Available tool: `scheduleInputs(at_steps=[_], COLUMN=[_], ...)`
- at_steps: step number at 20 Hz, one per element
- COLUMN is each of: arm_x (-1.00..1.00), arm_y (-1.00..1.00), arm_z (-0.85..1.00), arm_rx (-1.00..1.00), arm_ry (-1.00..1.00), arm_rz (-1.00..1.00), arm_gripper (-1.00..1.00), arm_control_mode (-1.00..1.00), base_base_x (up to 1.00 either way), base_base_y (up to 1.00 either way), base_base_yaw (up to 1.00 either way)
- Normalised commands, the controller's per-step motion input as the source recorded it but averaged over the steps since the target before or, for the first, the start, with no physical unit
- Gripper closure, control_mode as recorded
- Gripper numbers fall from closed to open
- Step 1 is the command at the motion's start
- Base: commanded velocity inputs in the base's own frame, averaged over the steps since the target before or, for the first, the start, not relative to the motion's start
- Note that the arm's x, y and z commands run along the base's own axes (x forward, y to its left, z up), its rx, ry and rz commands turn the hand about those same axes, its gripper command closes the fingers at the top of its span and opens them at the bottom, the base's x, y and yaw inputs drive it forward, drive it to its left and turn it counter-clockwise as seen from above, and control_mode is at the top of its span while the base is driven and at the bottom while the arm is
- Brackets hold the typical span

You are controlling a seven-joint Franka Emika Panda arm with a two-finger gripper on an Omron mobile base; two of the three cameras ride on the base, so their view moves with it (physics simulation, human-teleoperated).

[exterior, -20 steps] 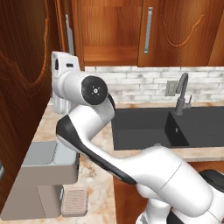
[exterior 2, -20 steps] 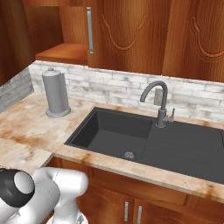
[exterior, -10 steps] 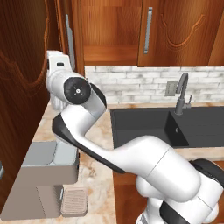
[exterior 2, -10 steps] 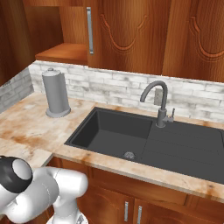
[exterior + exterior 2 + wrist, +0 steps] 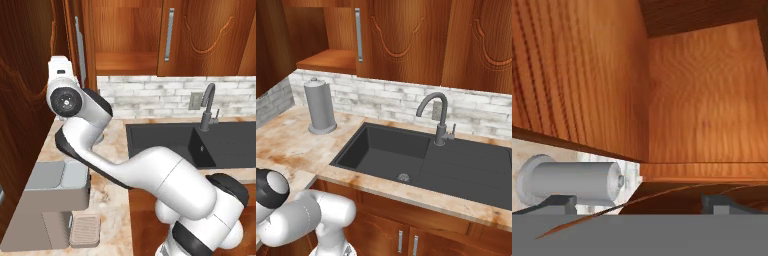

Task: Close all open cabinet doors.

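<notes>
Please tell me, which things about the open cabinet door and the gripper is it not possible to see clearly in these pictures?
- Gripper: hand view shows only the two tips; a grey band across the bottom hides the rest of the fingers.
- Open cabinet door: left base view shows it at a slant, its lower part behind the arm.
- Paper towel holder: in the left base view the arm covers it.

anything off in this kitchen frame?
One glossy reddish-brown upper cabinet door stands swung out, leaving the wooden cabinet interior exposed above the grey paper towel holder. The dark sink and marble counter look tidy, nothing spilled.
</notes>
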Motion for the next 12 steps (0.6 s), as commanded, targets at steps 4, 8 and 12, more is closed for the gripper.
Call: scheduleInputs(at_steps=[4, 8, 12], arm_x=[0.25, 0.24, 0.17], arm_y=[-0.1, -0.19, -0.31], arm_z=[0.0, 0.0, 0.0], arm_rx=[-0.04, -0.04, -0.03], arm_ry=[0.0, 0.0, 0.0], arm_rz=[-0.17, -0.15, -0.11], arm_gripper=[-1.0, -1.0, -1.0], arm_control_mode=[-1.0, -1.0, -1.0], base_base_x=[0.0, 0.0, 0.0], base_base_y=[0.0, 0.0, 0.0], base_base_yaw=[0.0, 0.0, 0.0])
